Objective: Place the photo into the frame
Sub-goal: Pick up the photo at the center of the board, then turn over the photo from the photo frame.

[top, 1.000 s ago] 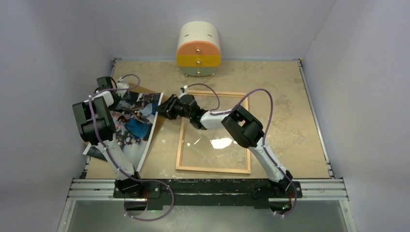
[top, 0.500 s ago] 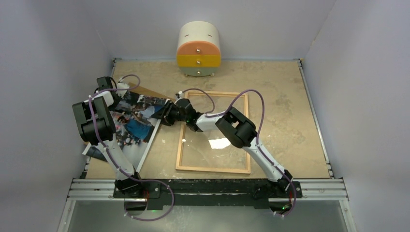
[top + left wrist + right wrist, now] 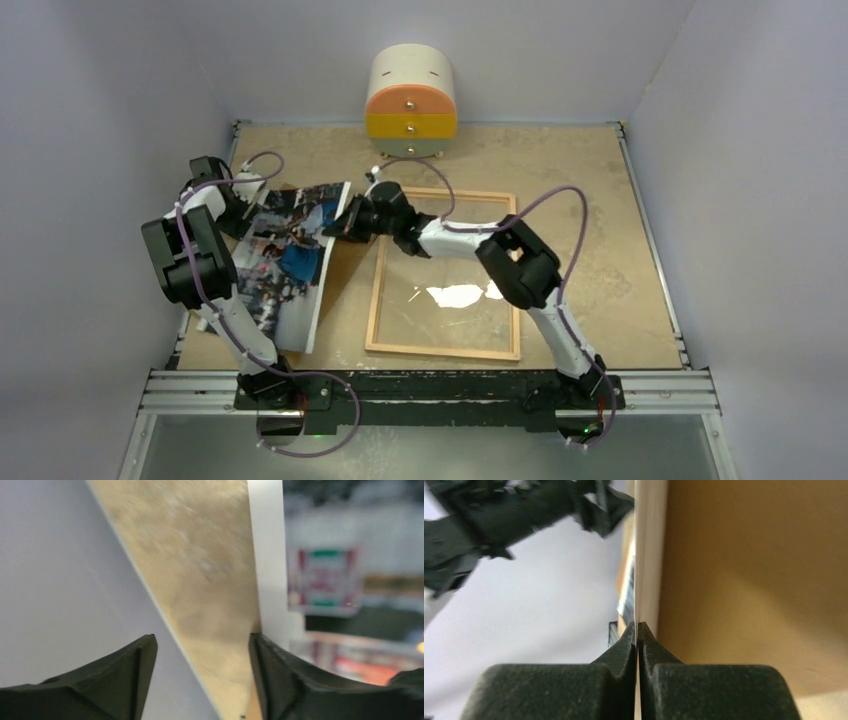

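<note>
The photo (image 3: 285, 262), a glossy print of people, lies tilted at the left of the table, partly over a brown backing board (image 3: 338, 272). My right gripper (image 3: 341, 222) is shut on the photo's far right edge. In the right wrist view the sheet (image 3: 638, 570) runs edge-on between the closed right gripper (image 3: 638, 628). My left gripper (image 3: 243, 204) stands open at the photo's far left corner, gripping nothing. In the left wrist view the left gripper (image 3: 202, 647) shows bare table between its fingers, with the photo (image 3: 325, 580) beside the right finger (image 3: 272, 672). The light wood frame (image 3: 374, 300) lies flat at mid table.
A clear pane (image 3: 460, 295) with glare sits inside the frame. A round cream, orange and yellow drawer cabinet (image 3: 411, 103) stands at the back wall. The left wall is close behind the left arm. The table's metal rail (image 3: 440, 385) runs along the near edge.
The left gripper has opened and let go of the photo. The right gripper has shut on the photo's right edge, and that edge has shifted toward the back.
</note>
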Robot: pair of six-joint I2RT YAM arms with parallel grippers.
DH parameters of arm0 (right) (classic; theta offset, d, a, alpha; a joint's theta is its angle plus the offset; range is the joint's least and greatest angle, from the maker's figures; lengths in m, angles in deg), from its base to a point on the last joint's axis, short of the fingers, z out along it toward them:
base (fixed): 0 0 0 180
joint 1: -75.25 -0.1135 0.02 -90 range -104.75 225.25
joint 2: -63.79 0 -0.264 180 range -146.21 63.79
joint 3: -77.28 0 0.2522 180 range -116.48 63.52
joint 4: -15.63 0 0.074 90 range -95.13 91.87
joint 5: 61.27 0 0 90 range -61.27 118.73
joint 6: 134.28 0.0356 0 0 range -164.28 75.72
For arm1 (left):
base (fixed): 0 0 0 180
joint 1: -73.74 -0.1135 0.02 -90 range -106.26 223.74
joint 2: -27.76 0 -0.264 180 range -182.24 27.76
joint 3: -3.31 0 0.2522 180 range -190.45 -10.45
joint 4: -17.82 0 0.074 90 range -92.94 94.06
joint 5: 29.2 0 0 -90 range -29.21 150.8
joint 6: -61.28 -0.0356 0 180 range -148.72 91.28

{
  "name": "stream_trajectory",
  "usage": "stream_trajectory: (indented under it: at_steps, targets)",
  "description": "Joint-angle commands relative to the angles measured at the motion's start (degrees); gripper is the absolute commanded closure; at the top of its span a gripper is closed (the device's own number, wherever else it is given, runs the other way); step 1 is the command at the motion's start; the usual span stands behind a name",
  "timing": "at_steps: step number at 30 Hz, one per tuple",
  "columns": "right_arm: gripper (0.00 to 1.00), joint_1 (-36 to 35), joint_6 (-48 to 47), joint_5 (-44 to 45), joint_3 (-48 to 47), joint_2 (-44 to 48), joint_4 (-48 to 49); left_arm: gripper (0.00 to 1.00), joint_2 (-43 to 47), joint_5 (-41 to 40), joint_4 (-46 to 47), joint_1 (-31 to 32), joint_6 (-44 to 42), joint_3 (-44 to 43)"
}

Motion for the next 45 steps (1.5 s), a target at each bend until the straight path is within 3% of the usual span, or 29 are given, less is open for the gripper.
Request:
stream_trajectory:
  at_steps: [1,5,9,13,15,19,23,27,29,32,34,38,41,45]
  targets:
    - [1.0,3.87,-11.48,-2.37,1.27,14.74,-8.56,0.21,5.27,10.36,-17.01,0.53,3.23,-0.33]
    - [1.0,7.08,-20.88,-1.4,1.92,24.83,-25.06,0.15,8.57,13.02,-19.42,0.53,3.69,-1.5]
    - [1.0,11.13,-26.12,-0.11,4.5,36.6,-35.08,0.13,8.96,13.36,-19.11,0.61,3.83,-0.9]
    - [1.0,15.77,-32.88,2.66,1.32,45.03,-49.84,0.11,8.56,12.33,-17.88,0.52,3.74,0.14]
    - [1.0,18.45,-36.73,5.91,-2.36,47.74,-60.66,0.11,8.66,11.96,-17.42,0.53,3.48,0.61]
    - [1.0,21.19,-42.77,20.91,-10.01,53.5,-79.23,0.11,9.25,13.01,-17.89,0.61,3.55,0.4]
    - [1.0,21.89,-44.73,34.22,-20.04,57.78,-91.77,0.1,9.45,15.2,-19.34,1.28,4.54,-1.15]
    - [1.0,21.89,-47.41,39.94,-34.71,54.82,-101.42,0.09,9.79,15.93,-19.51,2.01,4.99,-1.48]
    - [1.0,21.89,-48.62,40.39,-39.89,51.81,-103.46,0.09,9.99,16.14,-19.51,2.15,5.14,-1.19]
    - [1.0,21.75,-49.55,34.37,-38.11,47.92,-102.27,0.09,10.49,16.25,-19.36,2.21,5.19,-0.49]
    - [1.0,20.68,-49.86,31.17,-32.87,45.66,-100.84,0.09,10.93,16.01,-19.04,2.2,5.19,0.23]
    - [1.0,13.91,-48.63,32.85,-22.44,40.57,-98.49,0.08,11.8,16.52,-18.72,2.33,5.89,0.86]
    - [1.0,12.5,-43.69,30.3,-15.21,38.23,-95.33,0.08,12.35,16.59,-18.65,2.71,6.53,0.98]
    - [1.0,13.69,-34.32,22.86,-2.02,43.59,-80.21,0.08,13.24,15.68,-17.67,3.25,6.64,2.17]
